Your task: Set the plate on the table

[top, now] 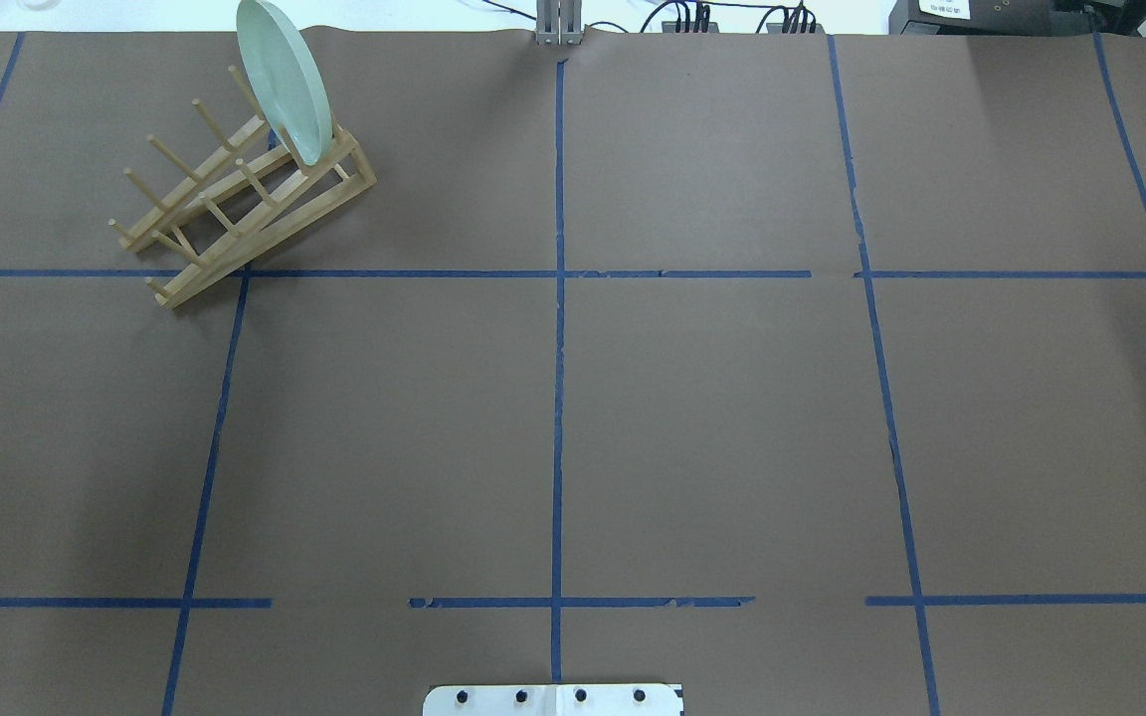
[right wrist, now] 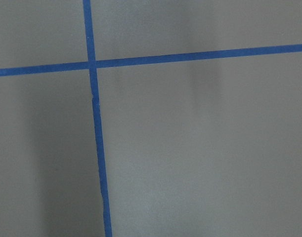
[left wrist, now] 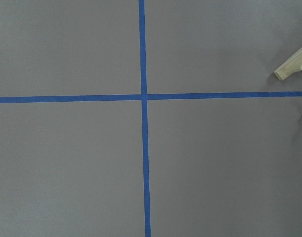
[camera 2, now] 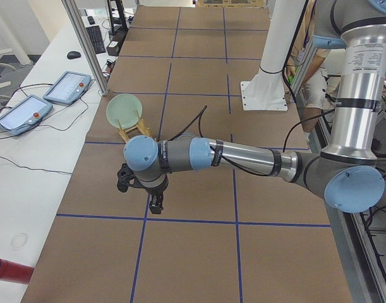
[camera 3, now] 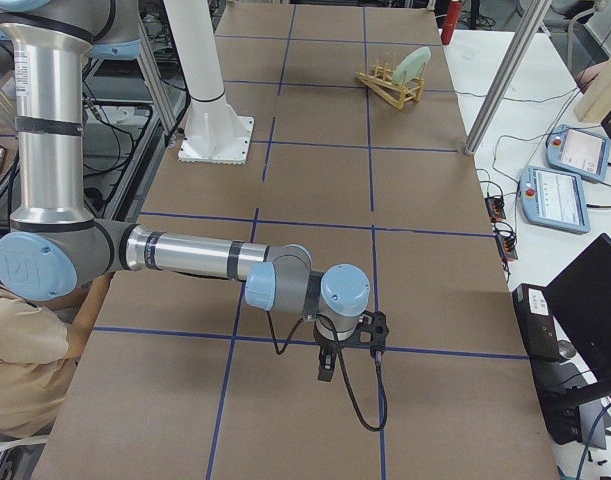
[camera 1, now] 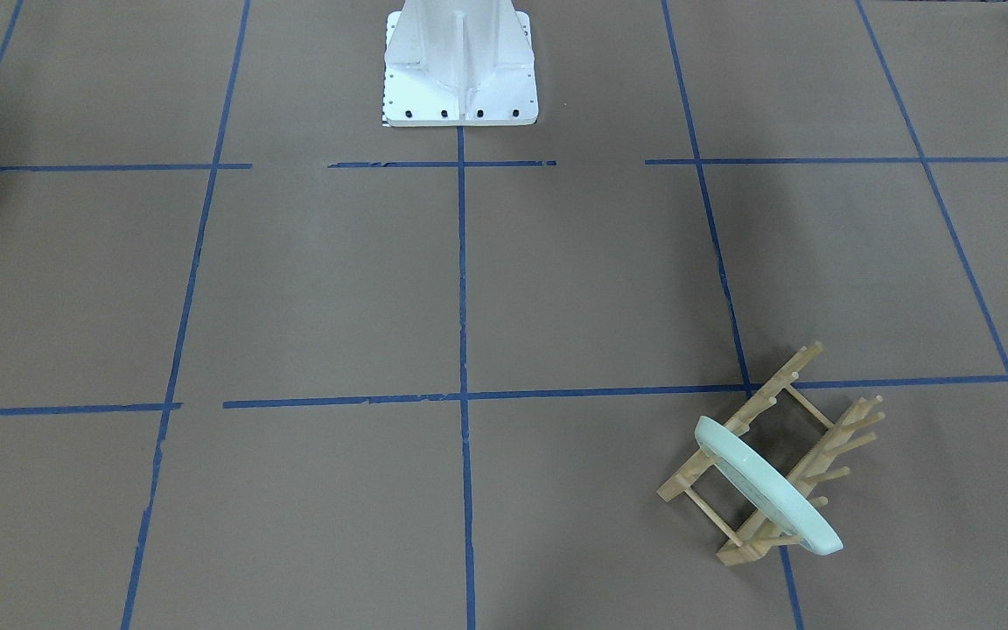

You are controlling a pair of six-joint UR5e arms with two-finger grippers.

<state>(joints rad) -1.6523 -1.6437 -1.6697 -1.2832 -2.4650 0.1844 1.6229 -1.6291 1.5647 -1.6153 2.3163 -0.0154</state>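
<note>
Plate, pale mint green, one piece: stands on edge in the end slot of a wooden peg rack, far-left part of the desk.
Plate leans slightly against the pegs, its rim in the rack, not lying on the desk. Left tool points down over the desk near the rack and clear of the plate; right tool points down well apart from both. Whether either tool is parted or closed cannot be told; neither holds anything. Blue tape grids the desk.
</note>
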